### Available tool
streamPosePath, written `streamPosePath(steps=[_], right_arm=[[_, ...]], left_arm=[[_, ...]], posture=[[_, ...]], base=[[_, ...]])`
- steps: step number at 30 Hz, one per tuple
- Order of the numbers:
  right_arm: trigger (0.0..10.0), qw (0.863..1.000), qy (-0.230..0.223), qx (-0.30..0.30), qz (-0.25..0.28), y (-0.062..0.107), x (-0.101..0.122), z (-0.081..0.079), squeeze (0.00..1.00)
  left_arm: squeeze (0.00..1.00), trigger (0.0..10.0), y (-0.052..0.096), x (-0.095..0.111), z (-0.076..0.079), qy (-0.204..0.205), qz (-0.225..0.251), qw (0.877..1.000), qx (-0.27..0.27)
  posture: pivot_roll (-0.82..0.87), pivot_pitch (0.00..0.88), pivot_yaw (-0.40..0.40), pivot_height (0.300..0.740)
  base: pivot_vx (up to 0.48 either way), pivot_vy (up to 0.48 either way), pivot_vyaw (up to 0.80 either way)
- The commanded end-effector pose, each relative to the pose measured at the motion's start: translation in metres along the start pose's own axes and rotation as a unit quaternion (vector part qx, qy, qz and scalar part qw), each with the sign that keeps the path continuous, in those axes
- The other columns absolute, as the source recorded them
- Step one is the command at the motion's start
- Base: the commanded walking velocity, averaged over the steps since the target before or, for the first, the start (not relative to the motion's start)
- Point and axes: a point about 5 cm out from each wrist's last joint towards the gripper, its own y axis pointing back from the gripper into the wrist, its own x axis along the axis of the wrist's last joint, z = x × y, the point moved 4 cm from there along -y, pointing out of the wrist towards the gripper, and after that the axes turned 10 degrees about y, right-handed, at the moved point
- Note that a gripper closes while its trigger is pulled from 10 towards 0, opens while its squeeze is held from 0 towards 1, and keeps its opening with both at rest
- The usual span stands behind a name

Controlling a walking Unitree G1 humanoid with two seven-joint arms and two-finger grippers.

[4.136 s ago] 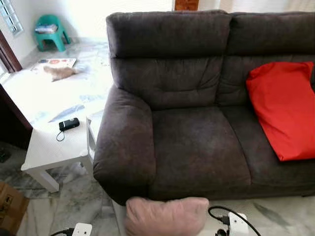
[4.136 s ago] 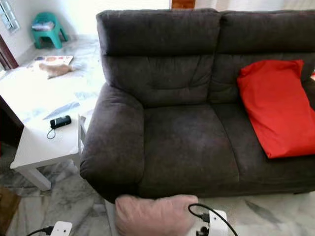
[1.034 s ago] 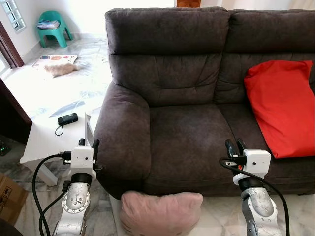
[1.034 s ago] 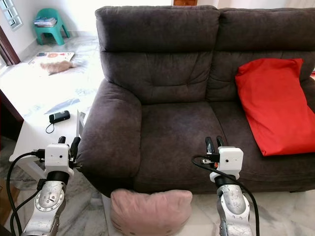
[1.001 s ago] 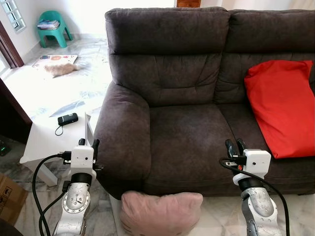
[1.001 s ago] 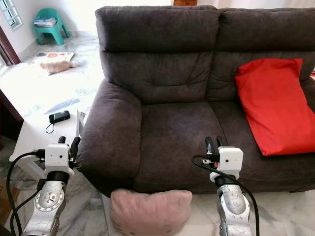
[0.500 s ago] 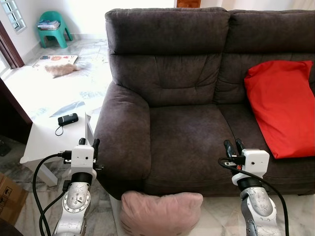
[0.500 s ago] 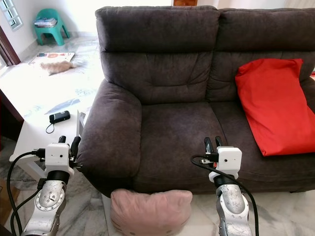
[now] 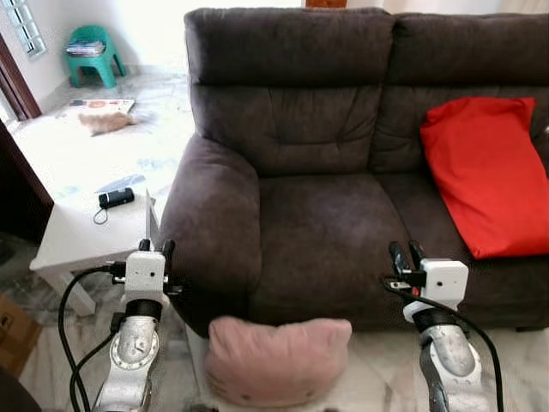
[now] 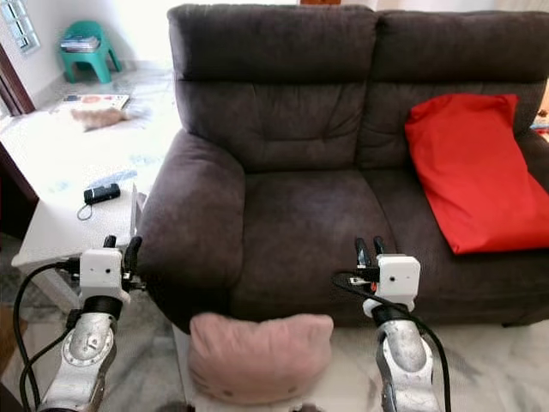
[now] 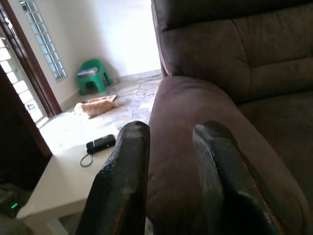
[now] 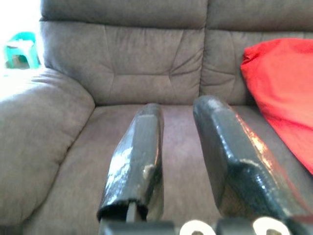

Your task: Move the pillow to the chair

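A pale pink pillow point(image 9: 276, 359) lies on the floor right in front of the dark brown sofa point(image 9: 317, 215), low in the head views. Against the sofa's right backrest leans a red pillow point(image 9: 480, 172). A small green chair point(image 9: 88, 53) stands far off at the back left. My left gripper point(image 9: 155, 248) is held up beside the sofa's left armrest, open and empty. My right gripper point(image 9: 403, 251) hovers in front of the seat cushion, open and empty too. Both sit above and to either side of the pink pillow, not touching it.
A white side table point(image 9: 86, 232) with a black device point(image 9: 116, 197) on it stands left of the armrest. An orange cat point(image 9: 105, 123) lies on the floor near the green chair. A cardboard box point(image 9: 10, 330) sits at the lower left.
Both arms have risen into view since the earliest frames. Over the last second they hold still; the camera has dipped, showing more of the pink pillow.
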Motion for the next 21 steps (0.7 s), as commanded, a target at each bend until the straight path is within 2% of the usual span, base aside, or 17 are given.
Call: streamPosePath(steps=[1,21], right_arm=[[10.0,1.000,0.005,0.002,0.008,-0.0016,0.0046,0.0013,0.00],[10.0,1.000,0.006,0.007,-0.009,-0.0022,-0.0017,0.0003,0.00]], left_arm=[[0.00,10.0,-0.0007,0.0003,0.0013,0.000,-0.002,1.000,0.000],[0.00,10.0,0.0000,-0.0038,0.0007,0.003,-0.012,1.000,0.003]], posture=[[-0.03,0.000,-0.032,0.630],[-0.03,0.000,-0.035,0.630]], base=[[0.000,0.000,0.00],[0.000,0.000,0.00]])
